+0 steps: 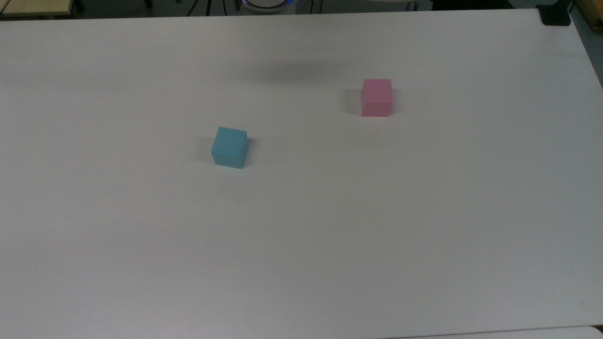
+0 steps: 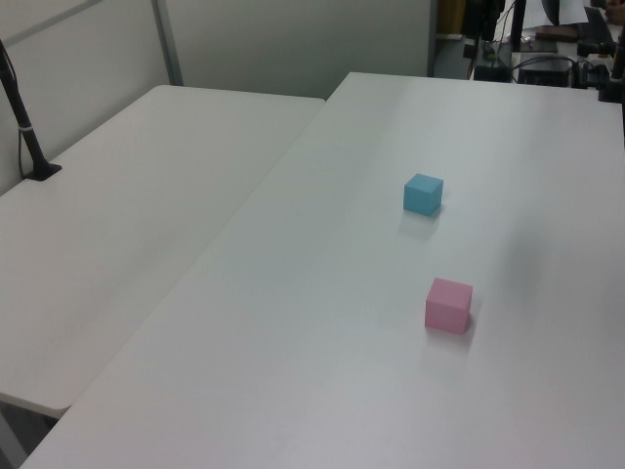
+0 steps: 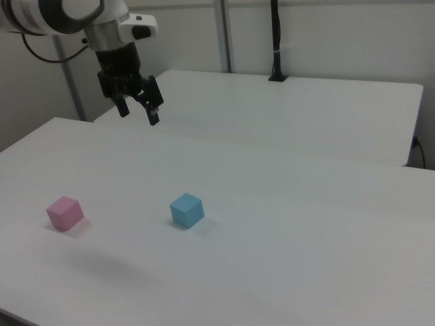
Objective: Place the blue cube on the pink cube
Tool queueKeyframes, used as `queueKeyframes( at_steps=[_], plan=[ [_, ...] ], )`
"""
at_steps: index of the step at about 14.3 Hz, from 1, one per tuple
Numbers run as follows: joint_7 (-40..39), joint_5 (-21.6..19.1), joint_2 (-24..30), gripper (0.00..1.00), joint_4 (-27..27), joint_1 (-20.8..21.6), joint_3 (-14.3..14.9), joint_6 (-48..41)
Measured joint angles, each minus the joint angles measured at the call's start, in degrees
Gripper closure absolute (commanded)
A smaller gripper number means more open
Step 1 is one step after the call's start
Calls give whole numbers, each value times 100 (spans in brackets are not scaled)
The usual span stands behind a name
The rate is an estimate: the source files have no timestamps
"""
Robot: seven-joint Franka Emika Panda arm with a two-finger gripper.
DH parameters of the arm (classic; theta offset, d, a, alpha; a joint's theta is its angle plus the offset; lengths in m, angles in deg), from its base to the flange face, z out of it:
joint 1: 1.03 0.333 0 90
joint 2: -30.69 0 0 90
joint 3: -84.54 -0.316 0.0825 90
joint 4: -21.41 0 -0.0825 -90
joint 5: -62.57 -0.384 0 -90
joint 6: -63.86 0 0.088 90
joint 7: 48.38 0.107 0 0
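Tool (image 3: 137,110) first: it hangs high above the table, fingers spread apart with nothing between them, pointing down and a little tilted. In the right view it sits toward the upper left, well clear of both cubes.

From where I stand, the biggest thing is the white table (image 1: 301,245), a broad bare slab that carries the whole job. A second white table (image 2: 146,195) butts up against its long edge, with a black post (image 3: 275,41) clamped at its far side. A soft shadow falls on the work surface in the top view, between the cubes and toward the far edge.

Down to the small things. The blue cube (image 3: 187,210) rests flat on the table, turned a little so a corner faces the right view's camera. The pink cube (image 3: 65,212) also sits flat, well apart from the blue one, toward the right view's left. Neither is touched.

The relation that matters: in the right view the blue cube lies below the tool and off to its right, while the pink cube lies below and to its left. I judge the task not yet begun; the tool would need to travel rightward and descend, squaring its fingers to the cube's turned faces.
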Motion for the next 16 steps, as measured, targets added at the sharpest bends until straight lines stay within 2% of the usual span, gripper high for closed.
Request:
queueKeyframes(
  at_steps=[16],
  plan=[
    [-16,0,-155,0,-51,-11,-6,48]
  ],
)
